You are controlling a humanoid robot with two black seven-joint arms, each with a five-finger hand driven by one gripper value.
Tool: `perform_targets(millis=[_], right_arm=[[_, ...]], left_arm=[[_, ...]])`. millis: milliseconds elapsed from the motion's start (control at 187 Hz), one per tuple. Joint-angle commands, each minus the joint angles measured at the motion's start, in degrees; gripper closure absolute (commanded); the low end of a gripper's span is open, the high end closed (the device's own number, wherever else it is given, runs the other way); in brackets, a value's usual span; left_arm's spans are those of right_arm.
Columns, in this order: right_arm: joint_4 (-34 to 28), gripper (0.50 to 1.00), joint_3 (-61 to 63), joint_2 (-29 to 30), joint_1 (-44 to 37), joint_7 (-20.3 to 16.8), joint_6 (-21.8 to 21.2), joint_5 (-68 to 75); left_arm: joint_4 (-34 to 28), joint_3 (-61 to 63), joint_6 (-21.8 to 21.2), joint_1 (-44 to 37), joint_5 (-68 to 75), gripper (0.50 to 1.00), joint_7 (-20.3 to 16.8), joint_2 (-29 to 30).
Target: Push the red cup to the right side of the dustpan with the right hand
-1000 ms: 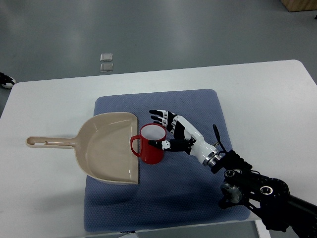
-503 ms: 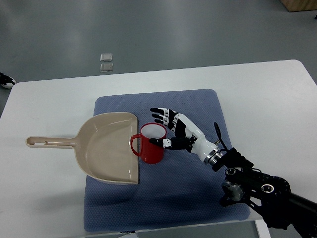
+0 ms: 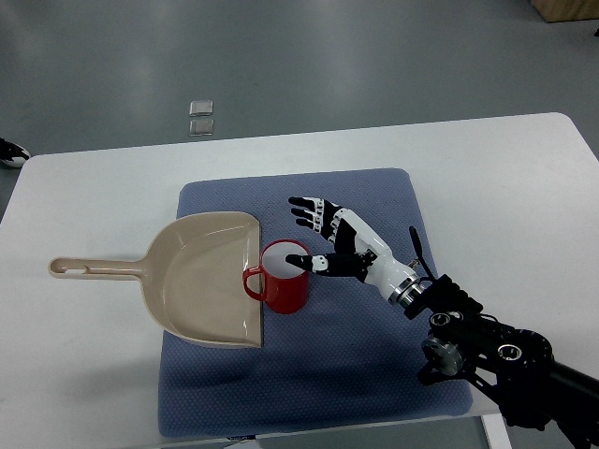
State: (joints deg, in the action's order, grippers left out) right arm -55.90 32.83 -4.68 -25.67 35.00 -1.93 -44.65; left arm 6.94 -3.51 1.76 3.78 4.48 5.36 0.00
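1. One red cup (image 3: 284, 278) stands upright on the blue mat (image 3: 309, 374), its handle turned toward the picture's left and touching the open front edge of the beige dustpan (image 3: 201, 281)
2. Compared with a second ago, the cup sits slightly lower and a touch further left in the view, tighter against the dustpan's straight lip; the handle now overlaps that edge
3. The right hand (image 3: 332, 238) comes in from the lower right on a black arm (image 3: 496, 360) and lies over the mat just right of the cup
4. Its fingers (image 3: 304, 208) are spread and relaxed, gripping nothing; they point toward the upper left, clear of the cup
5. The thumb (image 3: 304, 261) now reaches over the cup's right rim, whereas a second ago it lay lower against the cup's side wall
6. The palm has lifted a little up the picture and the wrist has shifted slightly right since the first frame
7. The dustpan has not moved between the frames; its long handle (image 3: 94, 269) lies on the white counter (image 3: 84, 374) pointing left, while its pan rests on the mat
8. The mat's place on the counter is unchanged
9. Beyond the counter's far edge, two small pale squares (image 3: 200, 117) lie on the grey floor
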Motion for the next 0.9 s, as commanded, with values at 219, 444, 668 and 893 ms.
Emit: perform_targets(millis=[219, 444, 668, 893], right_arm=[[0.09, 0.574, 1.72, -0.68, -0.09, 0.0, 0.09, 0.0], [1.06, 0.576, 5.23, -0.95, -0.88, 0.0, -0.62, 3.69], [2.73, 0.574, 8.75, -1.3, -2.37, 0.0, -0.79, 13.62], [4.13, 0.574, 10.15, -1.47, -4.83, 0.0, -0.79, 26.28]], left_arm=[[0.0, 0.0, 0.0, 0.0, 0.0, 0.5, 0.0, 0.0], [0.0, 0.0, 0.0, 0.0, 0.0, 0.5, 0.0, 0.0], [0.0, 0.0, 0.0, 0.0, 0.0, 0.5, 0.0, 0.0], [0.0, 0.08, 0.0, 0.0, 0.0, 0.5, 0.0, 0.0]])
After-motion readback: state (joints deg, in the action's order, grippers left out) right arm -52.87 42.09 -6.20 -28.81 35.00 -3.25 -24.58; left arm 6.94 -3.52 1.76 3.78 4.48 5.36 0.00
